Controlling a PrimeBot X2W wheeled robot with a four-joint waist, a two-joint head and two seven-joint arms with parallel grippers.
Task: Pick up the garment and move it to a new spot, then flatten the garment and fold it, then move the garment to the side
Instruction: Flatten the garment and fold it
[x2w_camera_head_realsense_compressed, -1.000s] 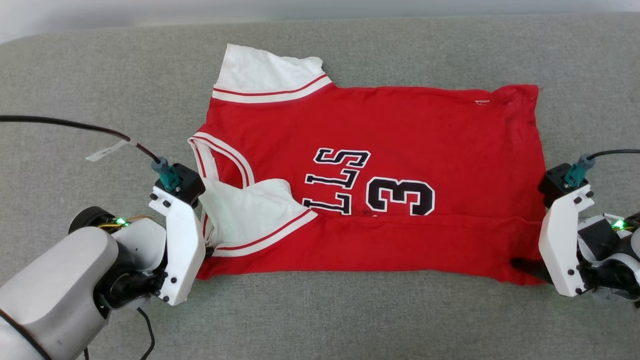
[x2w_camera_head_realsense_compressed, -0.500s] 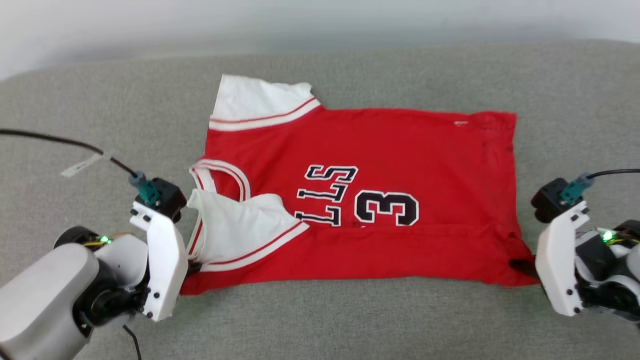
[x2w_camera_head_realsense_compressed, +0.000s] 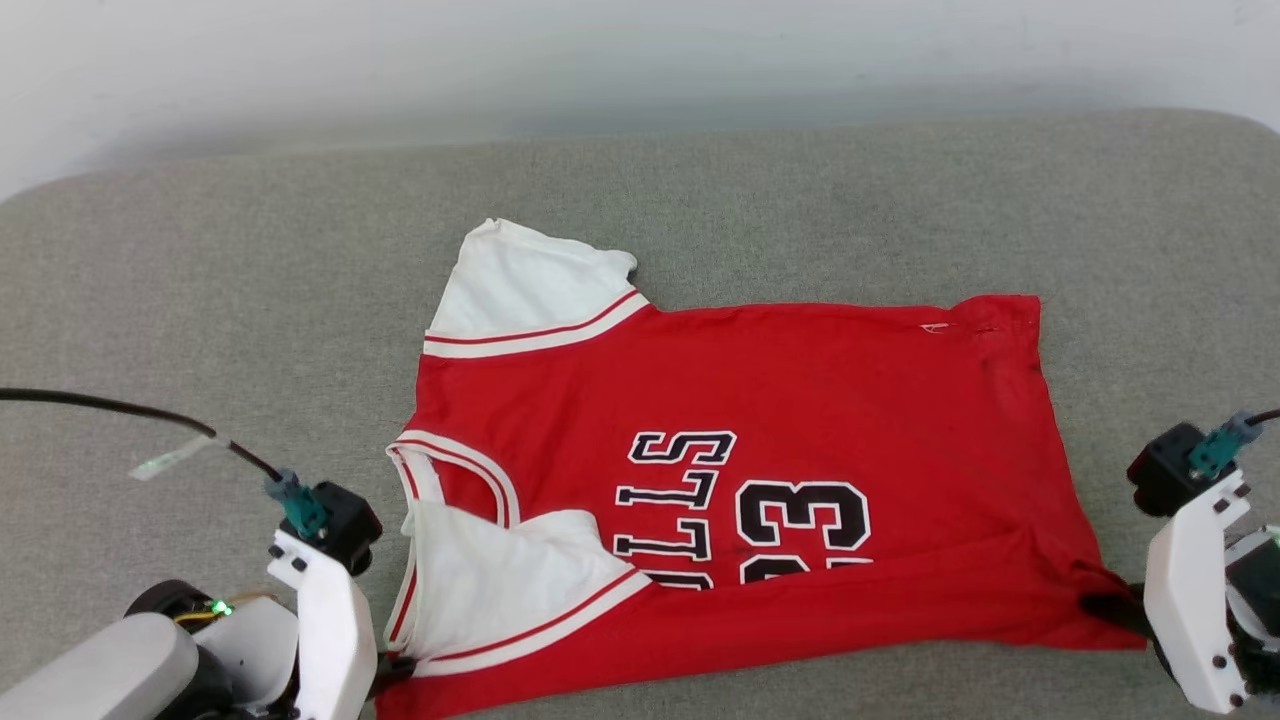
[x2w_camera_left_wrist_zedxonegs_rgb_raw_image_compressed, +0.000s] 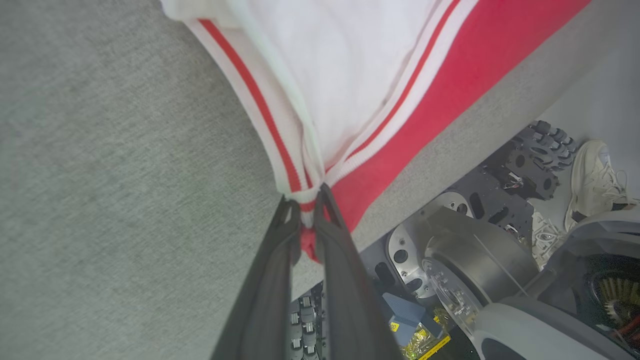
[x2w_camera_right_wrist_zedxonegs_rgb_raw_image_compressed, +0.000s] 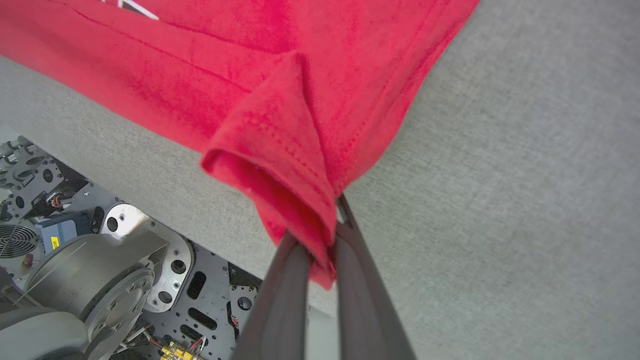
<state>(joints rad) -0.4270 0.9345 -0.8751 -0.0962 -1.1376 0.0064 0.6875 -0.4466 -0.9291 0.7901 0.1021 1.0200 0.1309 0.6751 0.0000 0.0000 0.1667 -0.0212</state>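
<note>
L gripper (x2w_camera_left_wrist_zedxonegs_rgb_raw_image_compressed: 306, 220) clamped on garment (x2w_camera_head_realsense_compressed: 780, 400) shoulder corner, R gripper (x2w_camera_right_wrist_zedxonegs_rgb_raw_image_compressed: 324, 235) clamped on hem corner. Garment lies flat-ish at front edge of grey cushion (x2w_camera_head_realsense_compressed: 200, 300). Looks mid-fold imo; remaining folds + side move TBD.

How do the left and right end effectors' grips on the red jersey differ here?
The left end effector pinches the red jersey-style garment with white sleeves at its white, red-striped trim; the right end effector pinches a plain red hem corner. Cloth gathers thickly at the left end effector but bunches into a thinner fold at the right. Both are shut on fabric.
</note>
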